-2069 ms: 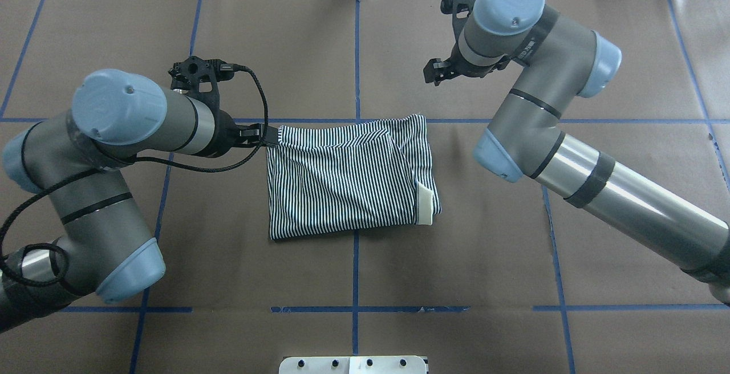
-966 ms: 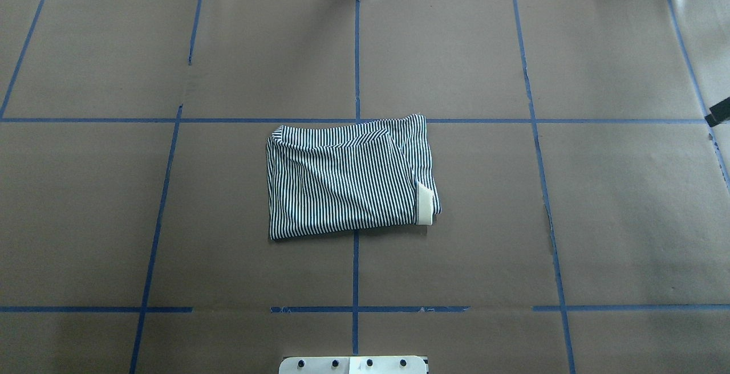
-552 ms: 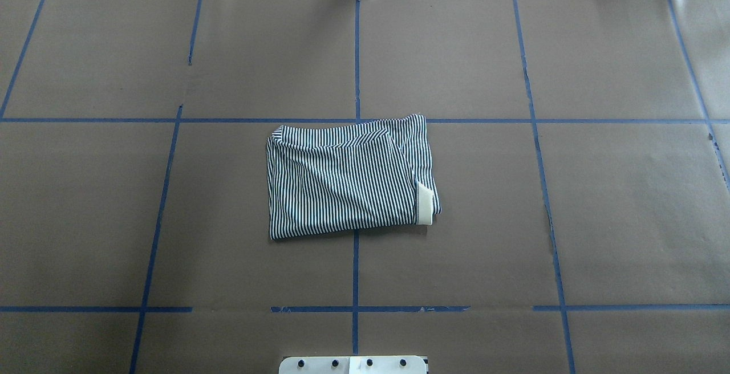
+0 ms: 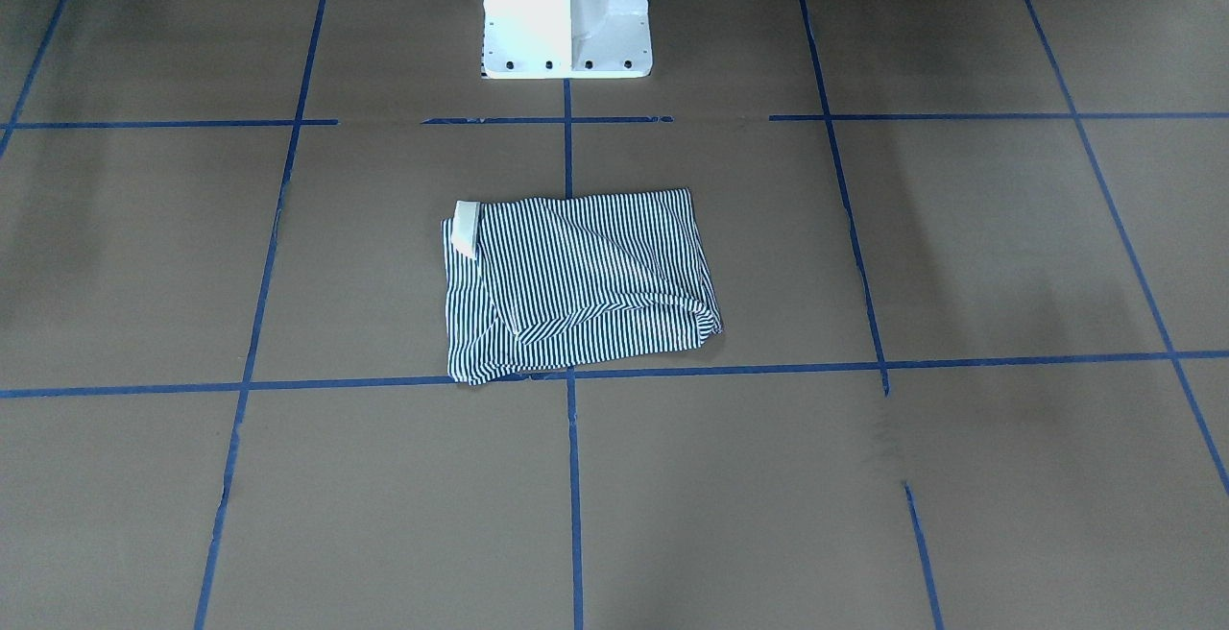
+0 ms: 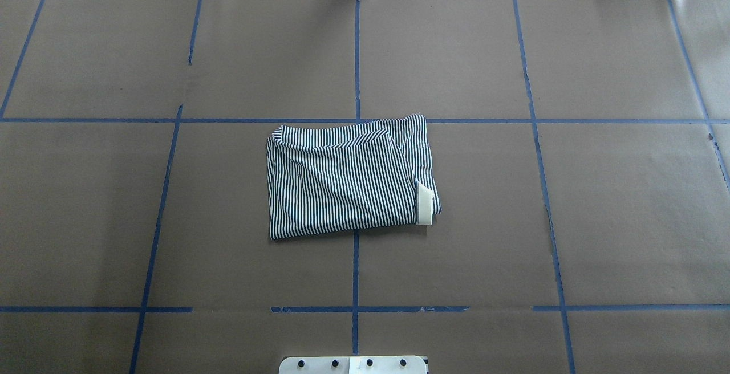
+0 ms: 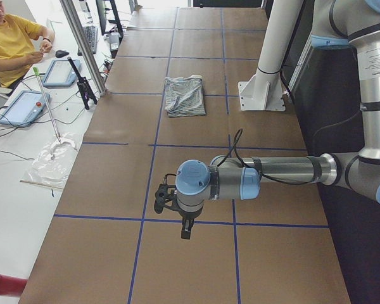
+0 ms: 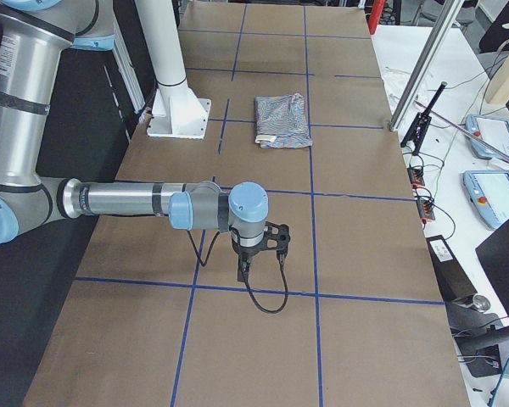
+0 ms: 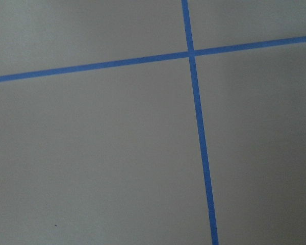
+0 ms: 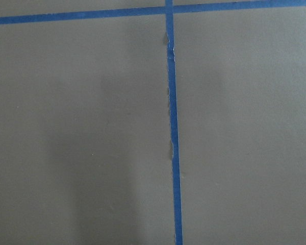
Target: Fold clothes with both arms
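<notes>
The clothes (image 5: 348, 180) are one navy-and-white striped shirt, folded into a compact rectangle at the table's middle, with a cream collar piece (image 5: 424, 204) showing at its near right corner. It also shows in the front view (image 4: 576, 284) and in both side views (image 6: 185, 96) (image 7: 282, 120). Nothing touches it. My left gripper (image 6: 185, 231) hangs pointing down over bare table, far from the shirt toward the table's left end. My right gripper (image 7: 244, 271) hangs likewise toward the right end. I cannot tell whether either is open or shut. Both wrist views show only brown paper and blue tape.
Brown paper with a blue tape grid (image 5: 356, 66) covers the table. The white pedestal base (image 4: 565, 11) stands at the robot's edge. A person in a yellow shirt (image 6: 12, 44) sits past the far side, by tablets (image 6: 22, 106) and a metal post (image 6: 82, 44).
Both arms have left the overhead view since 2.1 s ago; the left gripper was at the shirt's far left corner then. The shirt has lain still over the last second.
</notes>
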Controlling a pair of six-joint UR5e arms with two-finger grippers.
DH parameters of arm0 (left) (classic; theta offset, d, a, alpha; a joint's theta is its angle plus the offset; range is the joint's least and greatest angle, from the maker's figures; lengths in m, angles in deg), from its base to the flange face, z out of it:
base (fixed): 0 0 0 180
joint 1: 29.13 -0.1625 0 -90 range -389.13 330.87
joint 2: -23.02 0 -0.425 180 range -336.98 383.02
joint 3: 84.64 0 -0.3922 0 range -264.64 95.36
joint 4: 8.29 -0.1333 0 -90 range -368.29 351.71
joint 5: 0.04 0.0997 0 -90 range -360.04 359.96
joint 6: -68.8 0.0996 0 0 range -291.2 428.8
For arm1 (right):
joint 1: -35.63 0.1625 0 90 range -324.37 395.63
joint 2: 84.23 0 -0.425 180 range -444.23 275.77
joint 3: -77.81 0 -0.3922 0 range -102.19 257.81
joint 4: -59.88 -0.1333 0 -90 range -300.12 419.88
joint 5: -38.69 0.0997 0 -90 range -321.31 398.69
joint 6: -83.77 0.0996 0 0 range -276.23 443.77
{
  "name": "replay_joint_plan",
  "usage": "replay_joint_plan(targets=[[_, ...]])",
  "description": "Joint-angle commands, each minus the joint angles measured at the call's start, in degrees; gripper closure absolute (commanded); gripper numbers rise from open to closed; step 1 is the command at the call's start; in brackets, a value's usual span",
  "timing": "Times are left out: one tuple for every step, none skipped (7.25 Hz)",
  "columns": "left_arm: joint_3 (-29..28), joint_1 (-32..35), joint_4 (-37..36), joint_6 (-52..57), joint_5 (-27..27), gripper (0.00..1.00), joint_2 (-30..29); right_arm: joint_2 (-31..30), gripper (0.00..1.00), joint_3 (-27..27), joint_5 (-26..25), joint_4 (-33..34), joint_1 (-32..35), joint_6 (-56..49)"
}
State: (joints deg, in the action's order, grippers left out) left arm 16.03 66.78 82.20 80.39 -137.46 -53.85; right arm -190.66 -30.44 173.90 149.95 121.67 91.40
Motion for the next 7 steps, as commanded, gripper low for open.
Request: replay_joint_plan(targets=[[-0.39,0.07,0.31,0.36,-0.04,0.0,0.23,0.16,0.0,-0.03,0.05,-0.07,0.1,-0.07],[-0.48,0.07,0.66,0.45,-0.12,0.0,0.14,-0.18,0.0,0.4,0.05,0.02,0.01,-0.07],[-1.35,-0.1,0.75,0.45,-0.04,0.0,0.14,-0.36,0.0,0.84,-1.08,-0.07,0.1,-0.07],[-1.44,-0.01,0.75,0.36,-0.12,0.0,0.06,-0.45,0.0,0.93,-3.18,-0.42,0.01,0.02],[-1.01,-0.01,0.75,0.27,-0.04,0.0,0.14,-0.28,0.0,1.37,-3.72,-0.68,0.01,-0.07],[-1.09,-0.1,0.75,0.27,-0.04,0.0,0.06,-0.27,0.0,1.63,-3.73,-0.69,0.01,-0.07],[-0.92,-0.1,0.66,0.27,0.05,0.0,0.14,-0.27,0.0,1.64,-3.64,-0.77,0.01,-0.07]])
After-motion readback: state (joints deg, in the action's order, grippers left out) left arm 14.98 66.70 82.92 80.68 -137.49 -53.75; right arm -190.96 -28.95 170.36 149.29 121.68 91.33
